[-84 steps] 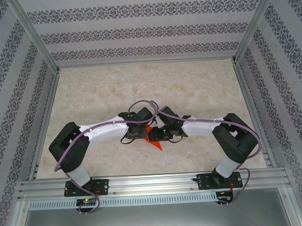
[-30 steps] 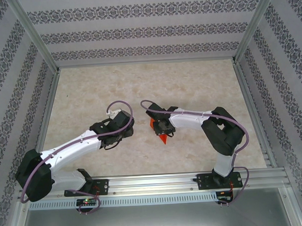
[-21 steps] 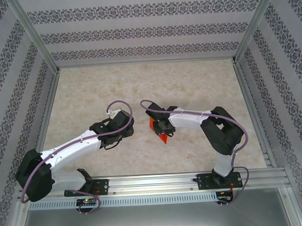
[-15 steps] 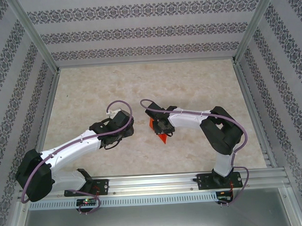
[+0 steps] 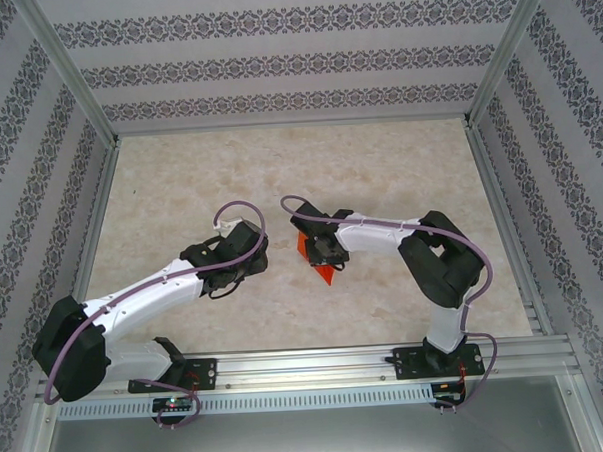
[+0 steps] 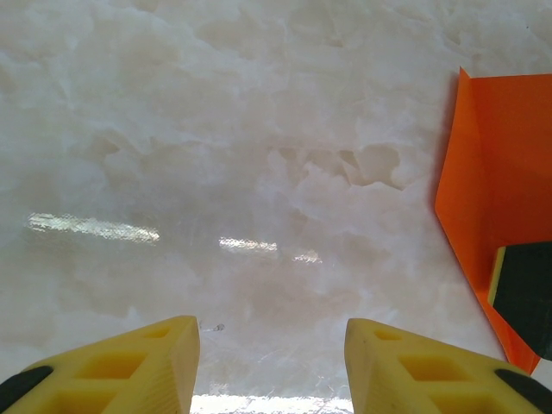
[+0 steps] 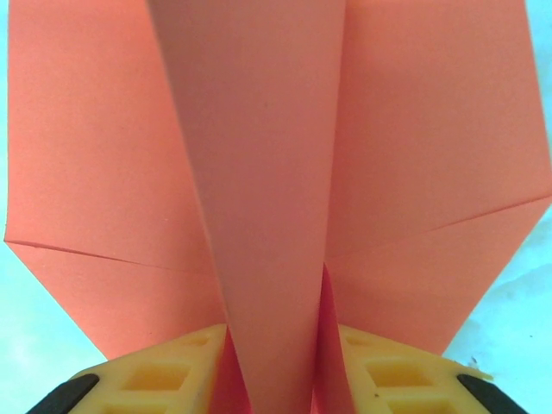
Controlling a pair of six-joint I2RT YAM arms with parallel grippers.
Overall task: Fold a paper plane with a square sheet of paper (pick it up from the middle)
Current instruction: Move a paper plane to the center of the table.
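left gripper (image 6: 272, 366) backed off, jaws apart | right gripper (image 7: 272, 379) clamped on paper plane (image 7: 259, 155), keel between its jaws | squeeze steady, keep wings flat imo

1. The table top (image 5: 379, 163) is pale, marbled beige, glossy enough to throw back streaks of light.
2. Papered walls (image 5: 294, 61) with dark floral bands close it in behind and on both sides.
3. Slanting aluminium posts (image 5: 68, 71) rise from its far corners.
4. An aluminium rail (image 5: 308, 364) runs along its near edge.
5. A grey metal shelf (image 5: 311, 436) lies nearer, past that edge.
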